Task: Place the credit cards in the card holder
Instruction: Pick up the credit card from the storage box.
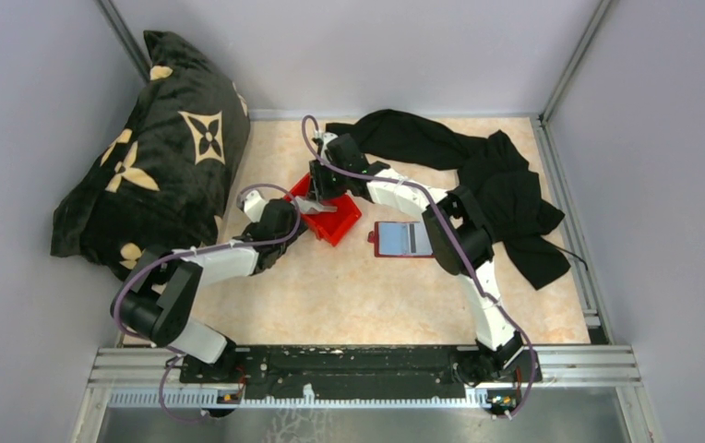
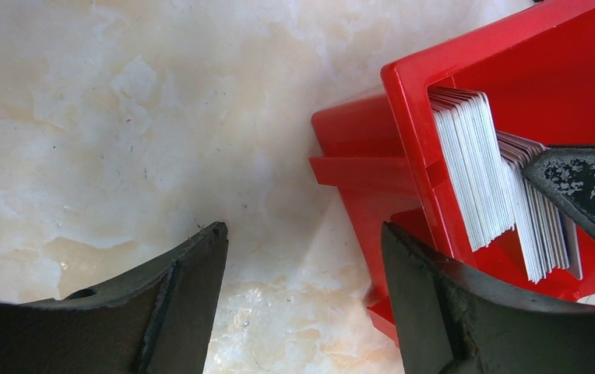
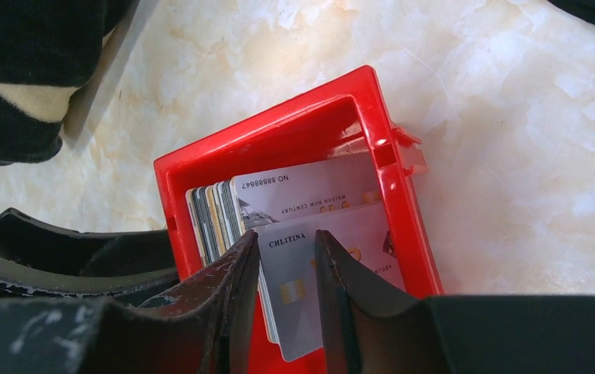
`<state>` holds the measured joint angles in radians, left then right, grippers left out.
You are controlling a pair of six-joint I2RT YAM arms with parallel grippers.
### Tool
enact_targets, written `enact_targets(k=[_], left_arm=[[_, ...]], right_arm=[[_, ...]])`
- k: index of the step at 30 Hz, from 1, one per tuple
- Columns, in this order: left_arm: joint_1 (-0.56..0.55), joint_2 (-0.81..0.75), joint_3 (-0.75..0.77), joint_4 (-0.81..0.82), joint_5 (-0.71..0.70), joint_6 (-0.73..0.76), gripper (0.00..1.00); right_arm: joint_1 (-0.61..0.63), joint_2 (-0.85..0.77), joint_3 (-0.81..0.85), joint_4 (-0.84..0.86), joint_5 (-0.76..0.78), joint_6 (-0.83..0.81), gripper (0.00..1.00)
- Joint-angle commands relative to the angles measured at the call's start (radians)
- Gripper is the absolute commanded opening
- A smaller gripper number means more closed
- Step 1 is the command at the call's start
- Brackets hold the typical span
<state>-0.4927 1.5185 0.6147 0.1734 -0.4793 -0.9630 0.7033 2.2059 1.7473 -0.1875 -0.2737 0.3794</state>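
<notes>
Cards [image 3: 302,195] stand on edge, packed face to face, in a red bin [image 3: 407,218]. The right jaws reach down into the bin and stand apart astride the front card. One finger [image 2: 582,187] is wedged into the pack, so the cards fan to either side of it. No pinch shows yet. The grip should close across the card's thin faces, and the lift goes straight up between the bin's walls. Neighbouring cards pressing on that finger may ride up with it.

The left jaws gape wide and hold nothing. They sit just outside the bin's corner, one finger [image 2: 434,312] against or just beside its wall; I cannot tell which.

The holder [image 1: 400,238] lies open and flat on the surface [image 1: 330,295], near the bin on its right and apart from it. It is partly under the right arm, so that arm is the better placed to carry a card across.

Farther off, a black cloth [image 1: 506,185] sprawls behind the holder, and a dark pillow [image 1: 146,175] fills the far left corner. Neither crosses the short path from bin to holder.
</notes>
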Motion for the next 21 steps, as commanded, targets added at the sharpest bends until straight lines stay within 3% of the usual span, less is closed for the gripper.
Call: enact_targets(k=[1,13,21], left_arm=[[0.008,0.025,0.03,0.022,0.015,0.012,0.79],[0.009,0.035,0.048,0.021,0.018,0.02,0.79],[0.011,0.036,0.049,0.021,0.018,0.026,0.79]], right_arm=[[0.001,-0.085,0.003,0.013,-0.042,0.021,0.32],[-0.005,-0.112,0.0,0.003,-0.034,0.021,0.27],[0.001,-0.138,-0.002,-0.064,0.148,-0.051,0.2]])
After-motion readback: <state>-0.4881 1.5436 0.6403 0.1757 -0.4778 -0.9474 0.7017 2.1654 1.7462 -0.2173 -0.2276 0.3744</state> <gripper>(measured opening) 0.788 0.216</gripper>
